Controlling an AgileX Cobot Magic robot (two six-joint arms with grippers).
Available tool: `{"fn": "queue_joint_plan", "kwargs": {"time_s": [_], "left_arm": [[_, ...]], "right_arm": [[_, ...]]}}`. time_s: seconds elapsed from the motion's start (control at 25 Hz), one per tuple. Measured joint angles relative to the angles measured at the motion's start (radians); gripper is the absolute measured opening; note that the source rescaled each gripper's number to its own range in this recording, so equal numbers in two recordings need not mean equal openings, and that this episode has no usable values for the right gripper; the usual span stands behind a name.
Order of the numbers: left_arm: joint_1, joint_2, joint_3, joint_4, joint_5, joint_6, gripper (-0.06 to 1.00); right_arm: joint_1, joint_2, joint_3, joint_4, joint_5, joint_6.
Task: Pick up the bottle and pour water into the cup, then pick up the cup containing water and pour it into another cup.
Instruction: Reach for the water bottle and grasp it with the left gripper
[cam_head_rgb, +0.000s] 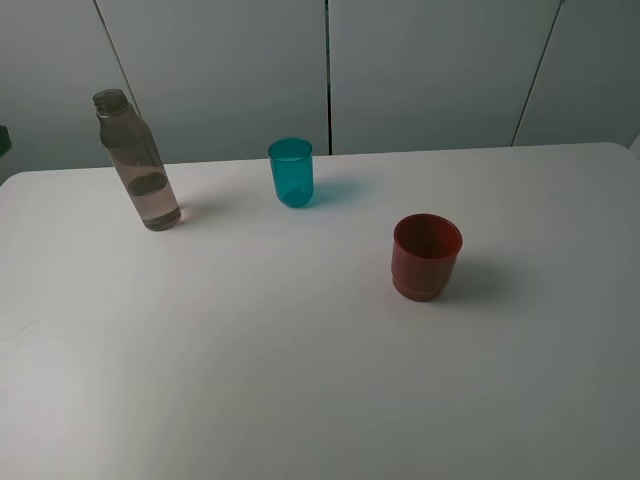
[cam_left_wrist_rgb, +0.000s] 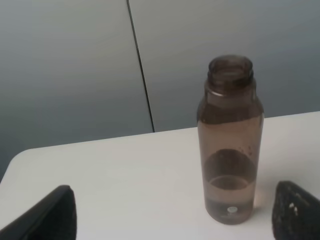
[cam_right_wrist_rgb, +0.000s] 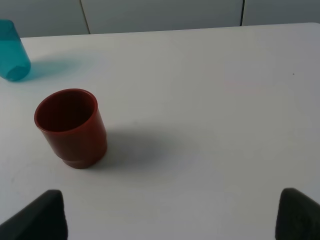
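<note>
The left claw (cam_left_wrist_rgb: 172, 220) is held well above the desk, pointing level towards the back wall. Its two dark fingers (cam_left_wrist_rgb: 50, 217) stand wide apart with nothing between them. Just ahead of it is the bottle (cam_left_wrist_rgb: 230, 145), upright, uncapped and touched by neither finger. It stands nearer one finger than the other, and some water sits low in it.

The right claw (cam_right_wrist_rgb: 170, 215) is carried at about the same height and tipped down at the desk. Its fingers (cam_right_wrist_rgb: 42, 215) are also spread wide and hold nothing. Ahead of it and off to one side stands the red-brown cup (cam_right_wrist_rgb: 72, 127), upright with its mouth open and well clear of the fingers. The teal tumbler (cam_right_wrist_rgb: 12, 50) is farther off, near the back edge.

From the high camera neither arm is in the frame. On the white desk (cam_head_rgb: 300, 390) the bottle (cam_head_rgb: 140, 170) stands at the back left. The teal tumbler (cam_head_rgb: 290, 172) is near the back, close to the middle. The red-brown cup (cam_head_rgb: 427, 257) is farther forward and to the right. All three stand well apart. Behind the desk are pale grey wall panels (cam_head_rgb: 430, 70) divided by thin dark seams (cam_head_rgb: 328, 75).
</note>
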Motion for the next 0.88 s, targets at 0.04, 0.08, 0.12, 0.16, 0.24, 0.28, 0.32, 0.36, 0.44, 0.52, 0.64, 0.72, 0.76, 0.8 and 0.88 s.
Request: {"fn": "queue_joint_plan", "kwargs": {"time_s": [0.04, 0.08, 0.12, 0.16, 0.24, 0.28, 0.32, 0.36, 0.44, 0.52, 0.64, 0.72, 0.76, 0.8, 0.88], "left_arm": [[0.000, 0.030, 0.008, 0.007, -0.034, 0.000, 1.00], [0.000, 0.056, 0.022, 0.011, -0.083, 0.000, 1.00], [0.000, 0.090, 0.036, 0.014, -0.141, 0.000, 1.00], [0.000, 0.126, 0.048, 0.018, -0.206, 0.000, 1.00], [0.000, 0.198, 0.071, 0.022, -0.322, 0.000, 1.00], [0.000, 0.240, 0.075, 0.027, -0.378, 0.000, 1.00], [0.000, 0.281, 0.077, 0.032, -0.417, 0.000, 1.00], [0.000, 0.316, 0.077, 0.032, -0.464, 0.000, 1.00], [0.000, 0.398, 0.077, 0.032, -0.547, 0.000, 1.00], [0.000, 0.471, 0.077, 0.032, -0.622, 0.000, 1.00], [0.000, 0.588, 0.075, 0.032, -0.740, 0.000, 1.00], [0.000, 0.658, 0.069, 0.032, -0.809, 0.000, 1.00], [0.000, 0.695, 0.059, 0.032, -0.834, 0.000, 1.00], [0.000, 0.726, 0.047, 0.032, -0.867, 0.000, 1.00], [0.000, 0.797, 0.023, 0.037, -0.927, 0.000, 1.00]], "right_arm": [[0.000, 0.000, 0.000, 0.000, 0.000, 0.000], [0.000, 0.000, 0.000, 0.000, 0.000, 0.000], [0.000, 0.000, 0.000, 0.000, 0.000, 0.002], [0.000, 0.000, 0.000, 0.000, 0.000, 0.002], [0.000, 0.000, 0.000, 0.000, 0.000, 0.002], [0.000, 0.000, 0.000, 0.000, 0.000, 0.002], [0.000, 0.000, 0.000, 0.000, 0.000, 0.002], [0.000, 0.000, 0.000, 0.000, 0.000, 0.002], [0.000, 0.000, 0.000, 0.000, 0.000, 0.002], [0.000, 0.000, 0.000, 0.000, 0.000, 0.002], [0.000, 0.000, 0.000, 0.000, 0.000, 0.002], [0.000, 0.000, 0.000, 0.000, 0.000, 0.000], [0.000, 0.000, 0.000, 0.000, 0.000, 0.000], [0.000, 0.000, 0.000, 0.000, 0.000, 0.000], [0.000, 0.000, 0.000, 0.000, 0.000, 0.000]]}}
